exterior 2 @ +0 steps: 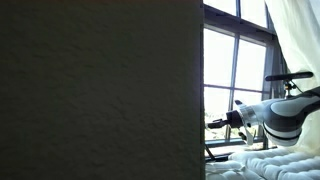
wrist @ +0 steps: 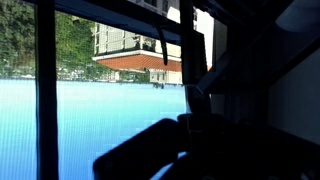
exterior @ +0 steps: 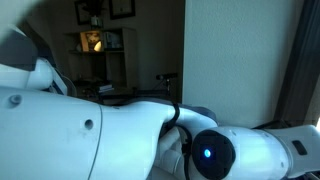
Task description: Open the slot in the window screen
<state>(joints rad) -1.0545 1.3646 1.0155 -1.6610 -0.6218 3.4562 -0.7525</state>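
Observation:
The window (exterior 2: 240,70) with dark frame bars fills the right part of an exterior view. My arm (exterior 2: 280,115) reaches across it, and the gripper (exterior 2: 213,122) sits at the window's lower part, next to the edge of a dark wall. In the wrist view, the window screen (wrist: 110,120) is bright with a fine mesh, and the picture seems to be upside down. The gripper (wrist: 185,135) is only a black silhouette against the screen, close to a dark vertical frame bar (wrist: 187,50). I cannot make out a slot or tab, or whether the jaws are open or shut.
A dark wall (exterior 2: 100,90) hides the left of one exterior view. A white curtain (exterior 2: 295,40) hangs at the right and white cloth (exterior 2: 270,165) lies below the arm. The robot's white body (exterior: 110,135) blocks most of the room view, with shelves (exterior: 95,45) behind it.

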